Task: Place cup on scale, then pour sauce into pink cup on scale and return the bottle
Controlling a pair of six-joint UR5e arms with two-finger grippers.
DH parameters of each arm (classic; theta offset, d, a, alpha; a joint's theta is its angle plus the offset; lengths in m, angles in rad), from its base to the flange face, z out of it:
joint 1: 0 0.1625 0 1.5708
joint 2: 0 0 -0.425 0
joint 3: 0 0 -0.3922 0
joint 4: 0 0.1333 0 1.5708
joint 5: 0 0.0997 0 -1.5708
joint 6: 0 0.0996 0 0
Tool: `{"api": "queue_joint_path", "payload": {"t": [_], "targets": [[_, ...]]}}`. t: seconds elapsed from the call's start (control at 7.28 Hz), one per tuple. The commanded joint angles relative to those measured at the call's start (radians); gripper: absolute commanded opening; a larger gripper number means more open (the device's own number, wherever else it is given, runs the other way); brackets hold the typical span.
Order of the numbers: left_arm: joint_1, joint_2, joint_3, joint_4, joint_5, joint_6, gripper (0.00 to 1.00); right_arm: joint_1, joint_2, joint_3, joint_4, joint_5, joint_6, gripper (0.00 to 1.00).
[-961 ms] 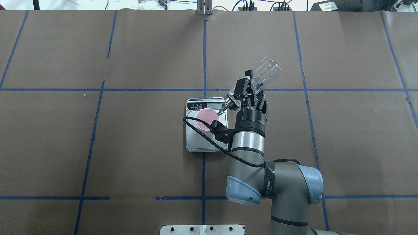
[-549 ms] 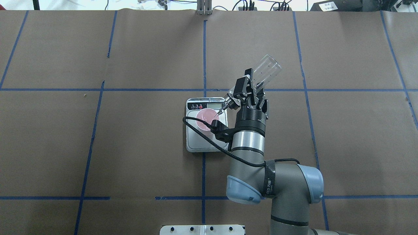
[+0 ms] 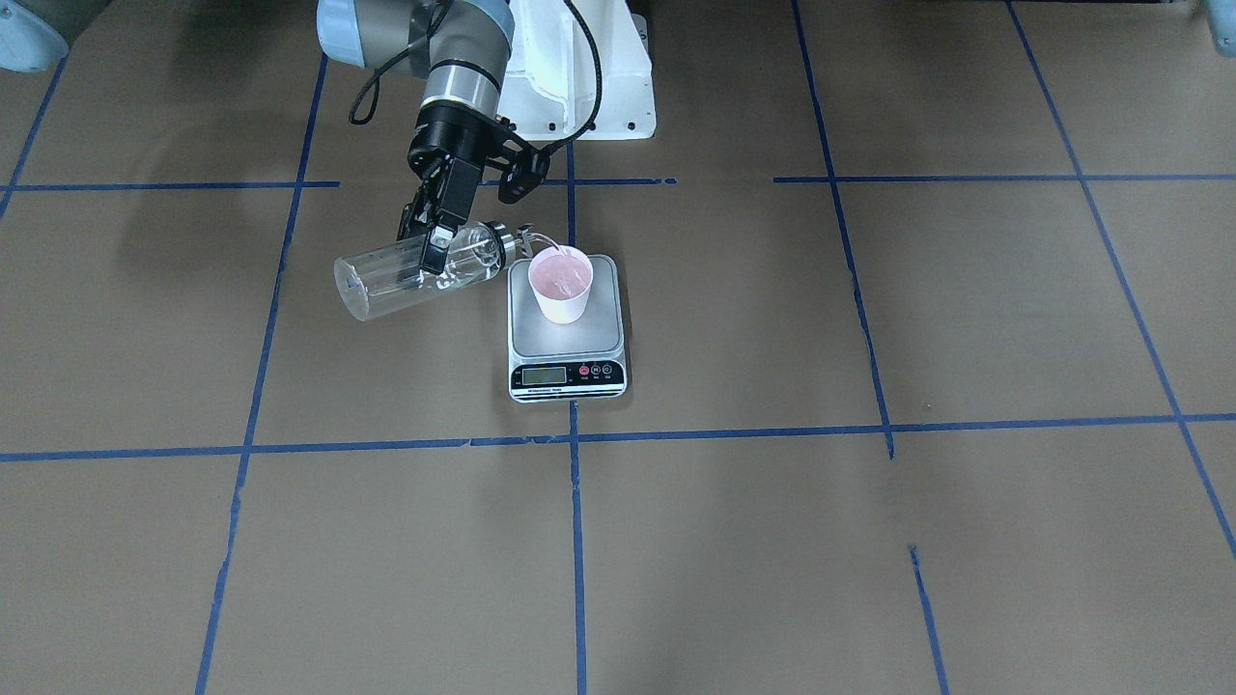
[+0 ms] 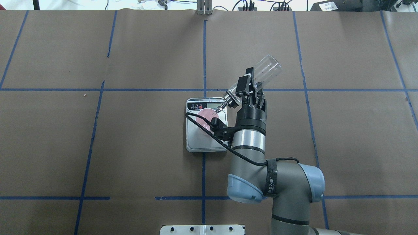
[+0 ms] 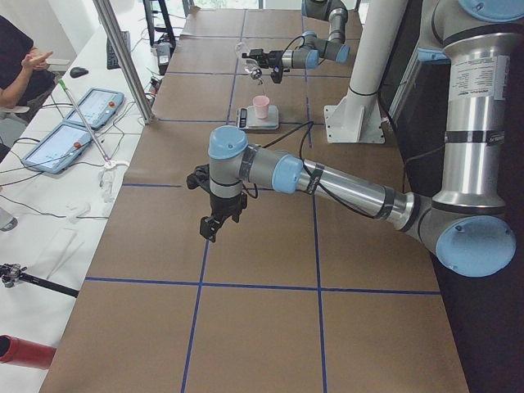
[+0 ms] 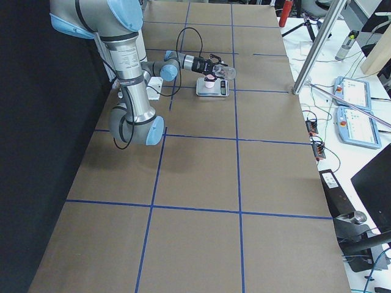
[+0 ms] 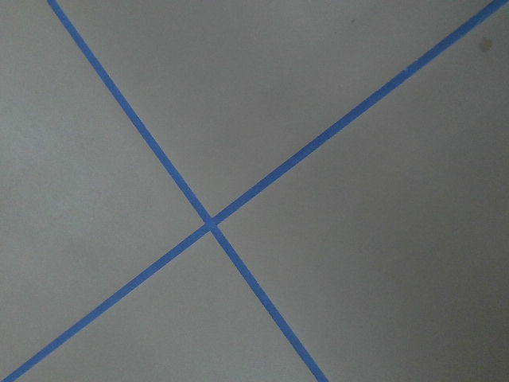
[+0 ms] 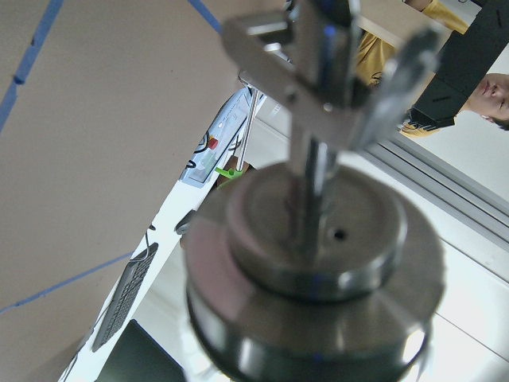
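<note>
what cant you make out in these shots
Reading on the flat silver kitchen scale: display too small in every view.
Left tool: shows only in the left side view; open or shut unclear.
Fill level of the clear glass metal-spouted bottle: colourless contents, indiscernible.
Small pink paper cup: overhead, a black cable crosses its rim.

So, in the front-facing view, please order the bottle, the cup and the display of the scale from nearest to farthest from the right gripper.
1. The bottle: held tilted in the right gripper, with its spout at the cup's rim.
2. The cup: on the scale, toward the view's right of the gripper.
3. The display: on the scale's front strip, the side away from the robot.
</note>
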Motion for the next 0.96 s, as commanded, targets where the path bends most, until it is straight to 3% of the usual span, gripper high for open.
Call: {"api": "queue_joint_path", "payload": {"t": [0.0, 0.41, 0.82], "targets": [[-0.002, 0.002, -0.002, 0.000, 0.000, 0.000, 1.00, 0.001, -0.008, -0.001, 0.020, 0.016, 0.048, 0.00], [-0.002, 0.000, -0.002, 0.000, 0.000, -0.002, 1.00, 0.000, -0.009, -0.035, 0.021, 0.025, 0.173, 0.00], [-0.007, 0.002, -0.006, 0.001, -0.027, -0.002, 1.00, 0.000, -0.023, -0.054, 0.120, 0.060, 0.287, 0.00]]}}
